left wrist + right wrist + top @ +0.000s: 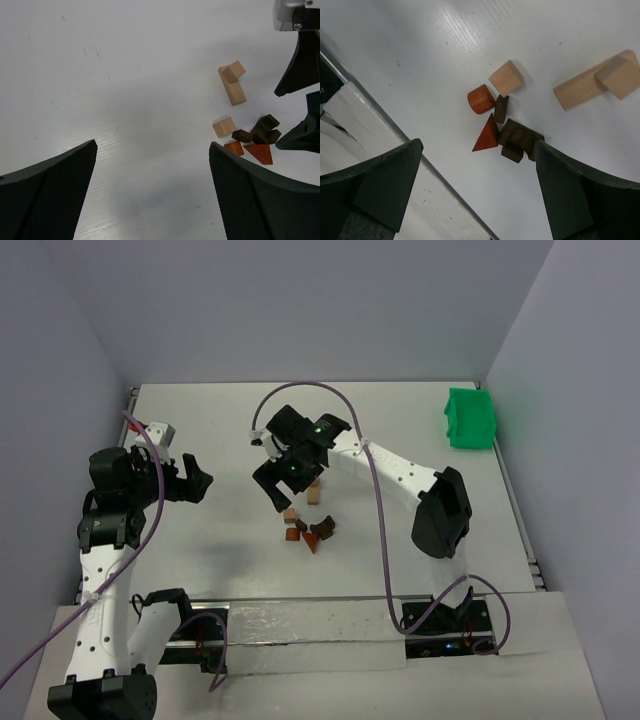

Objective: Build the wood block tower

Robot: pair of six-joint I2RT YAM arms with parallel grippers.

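Top external view: nearest the arms, the loose wood blocks (308,528) lie in a small cluster near the middle of the table (220,550). The right wrist view shows them singly. A red-brown wedge (486,134) touches a knot of dark brown pieces (517,137) at its 3 o'clock. A dark short bar (501,108) lies at the wedge's 1 o'clock and a red-brown round-faced piece (481,99) at its 12 o'clock. A tan cube (506,77) lies just beyond those two.

A little farther out, at about 1 o'clock from the cluster in the top view, is the wood block tower (314,493) as far as it goes. It is a tan bar (575,90) lying flat with one small tan block (620,75) on its end.

The right gripper (285,480) hangs at about 11 o'clock from the cluster, fingers spread wide and nothing between them. The left gripper (197,483) is well apart at 9 o'clock, likewise released and empty, and faces the blocks.

Farthest off, a green bin (470,418) sits at 2 o'clock, by the far right edge.
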